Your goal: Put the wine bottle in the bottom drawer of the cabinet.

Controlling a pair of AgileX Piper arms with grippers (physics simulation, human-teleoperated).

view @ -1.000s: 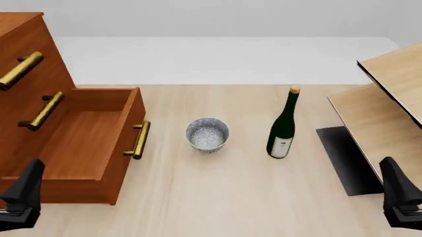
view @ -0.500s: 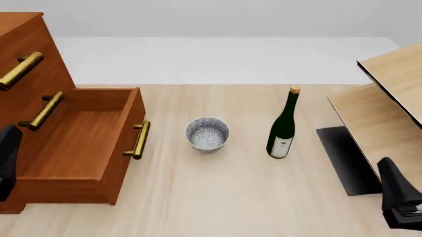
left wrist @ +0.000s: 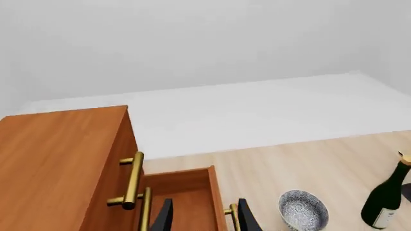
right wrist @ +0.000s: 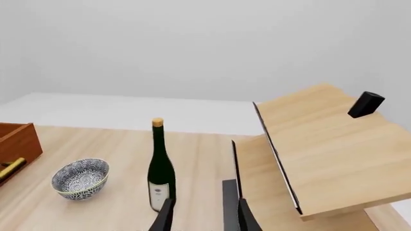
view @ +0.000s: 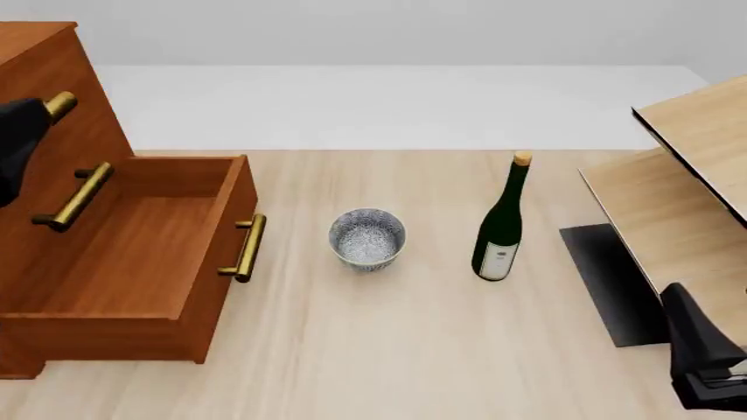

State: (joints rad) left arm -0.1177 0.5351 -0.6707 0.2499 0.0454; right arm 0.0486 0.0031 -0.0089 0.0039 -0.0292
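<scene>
The tall dark green glass wine bottle stands upright on the pale wood counter right of the open reddish-brown bottom drawer, so my empty right pincer, parted, faces it

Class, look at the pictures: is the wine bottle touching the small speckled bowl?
Apart. The front view shows bare table between the wine bottle and the bowl; the right wrist view shows this gap too.

The bottle, dark green with a gold foil top and white label, stands upright right of frame centre. The bottom drawer of the red-brown cabinet at left is pulled open, brass handle facing right.
</scene>
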